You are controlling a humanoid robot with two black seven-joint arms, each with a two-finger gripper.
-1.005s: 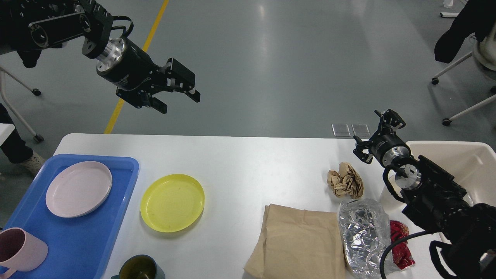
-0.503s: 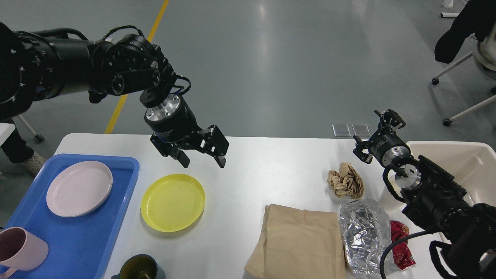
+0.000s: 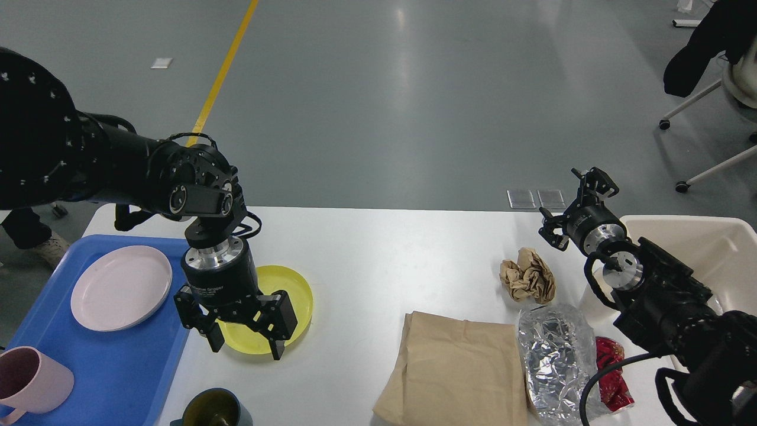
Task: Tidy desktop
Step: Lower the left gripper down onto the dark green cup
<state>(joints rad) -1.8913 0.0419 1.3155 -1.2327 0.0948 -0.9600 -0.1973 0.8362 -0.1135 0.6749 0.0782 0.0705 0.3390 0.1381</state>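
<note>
The white desktop (image 3: pixel 378 248) fills the lower view. A yellow plate (image 3: pixel 291 293) lies on it, left of centre. My left gripper (image 3: pixel 245 349) hangs open over the plate's near edge, fingers pointing down, with nothing between them. A crumpled brown paper ball (image 3: pixel 528 275), a flat brown paper bag (image 3: pixel 455 370), a crumpled foil bag (image 3: pixel 556 349) and a red wrapper (image 3: pixel 610 373) lie at the right. My right gripper (image 3: pixel 571 204) is open and empty above the table's far right edge, beyond the paper ball.
A blue tray (image 3: pixel 136 367) at the left holds a pink plate (image 3: pixel 121 288) and a pink mug (image 3: pixel 29 380). A dark green mug (image 3: pixel 213 409) stands at the front edge. A beige bin (image 3: pixel 709 248) sits at the right. Chairs stand on the floor far right.
My left arm has swung down and toward me, from high above the floor beyond the table to well above the yellow plate's near edge. The right arm has not moved.
</note>
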